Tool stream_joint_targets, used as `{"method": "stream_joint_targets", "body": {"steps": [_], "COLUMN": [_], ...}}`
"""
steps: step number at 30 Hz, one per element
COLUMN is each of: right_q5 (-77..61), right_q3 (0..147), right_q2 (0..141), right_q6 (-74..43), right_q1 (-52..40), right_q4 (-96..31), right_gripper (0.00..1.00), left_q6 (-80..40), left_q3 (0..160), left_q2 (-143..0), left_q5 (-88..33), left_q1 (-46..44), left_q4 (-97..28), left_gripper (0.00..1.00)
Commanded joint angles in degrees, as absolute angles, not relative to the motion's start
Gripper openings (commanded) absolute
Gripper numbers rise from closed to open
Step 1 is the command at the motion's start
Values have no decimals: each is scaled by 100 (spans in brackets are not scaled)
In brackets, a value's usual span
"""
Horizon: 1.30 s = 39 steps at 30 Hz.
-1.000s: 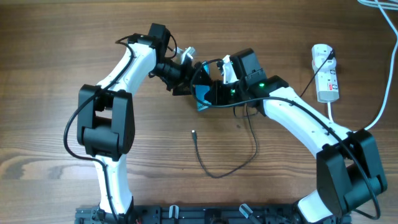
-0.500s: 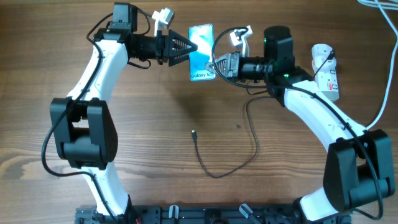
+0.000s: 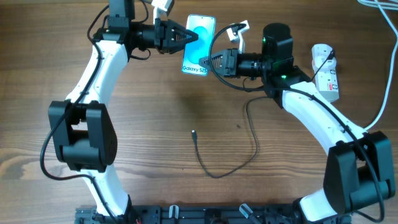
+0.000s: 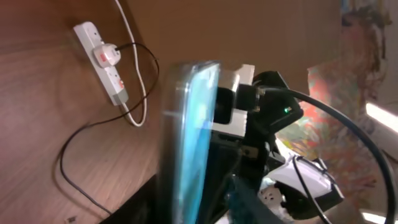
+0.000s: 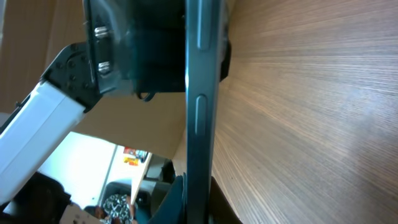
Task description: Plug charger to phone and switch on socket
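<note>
The phone (image 3: 199, 43) is held off the surface (image 3: 149, 162) near its far edge, screen upward, presumably so that its lower port can be reached. It is just being clamped along its left side by the left end effector (image 3: 188, 38). The right end effector (image 3: 211, 62) is set against the lower right corner, though its grip cannot be told. The charger (image 3: 255, 146) is draped mid-surface, tip free. The socket (image 3: 326, 74) is placed toward the far right corner.

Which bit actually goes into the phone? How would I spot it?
On the wooden table, in the middle and below the lit phone in the overhead view, a thin black cable loops. Its free end is the small connector tip, lying alone on bare wood, unlike the thick white cord at the right.
</note>
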<state>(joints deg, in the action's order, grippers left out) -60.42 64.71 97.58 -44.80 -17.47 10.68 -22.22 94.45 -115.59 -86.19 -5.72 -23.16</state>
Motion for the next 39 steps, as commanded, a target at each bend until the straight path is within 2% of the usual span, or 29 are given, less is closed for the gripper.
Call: {"method": "stream_joint_targets", "body": {"steps": [1, 8, 16, 28, 31, 35, 36, 37, 38, 39], "right_q5": [-6005, -6405, -6573, -6305, -6305, -6302, -6305, -6305, -6302, -6300], "right_q3": [6501, 6501, 6501, 6501, 6501, 6501, 6501, 6501, 6501, 6501], "right_q2": [9762, 9762, 9762, 9762, 9762, 9762, 9762, 9762, 9762, 9762], "right_q6": [-4322, -4359, -4982, -5144, -5144, -5144, -5144, -5144, -5142, -5124], "right_q1": [-1804, -1796, -1549, -1481, -1481, -1481, -1481, -1481, -1481, -1481], "right_q4": [1009, 1026, 1256, 1391, 1387, 1389, 1389, 1389, 1389, 1393], "right_gripper": [4, 4, 4, 4, 4, 5, 9, 17, 33, 44], "left_q6": [-2427, -2425, -2318, -2311, -2311, -2294, -2294, -2294, -2294, -2294], "left_q3": [9526, 9526, 9526, 9526, 9526, 9526, 9526, 9526, 9526, 9526], "left_q2": [-11216, -11216, -11216, -11216, -11216, -11216, -11216, -11216, -11216, -11218], "left_q5": [-9037, -9037, -9039, -9037, -9037, -9037, -9035, -9035, -9035, -9024], "left_q1": [-751, -1020, -987, -779, -794, -792, -792, -792, -792, -792], "left_q4": [-2521, -2530, -2663, -2790, -2790, -2790, -2790, -2790, -2790, -2788], "left_gripper": [32, 32, 31, 40, 33, 19, 13, 8, 4, 4]}}
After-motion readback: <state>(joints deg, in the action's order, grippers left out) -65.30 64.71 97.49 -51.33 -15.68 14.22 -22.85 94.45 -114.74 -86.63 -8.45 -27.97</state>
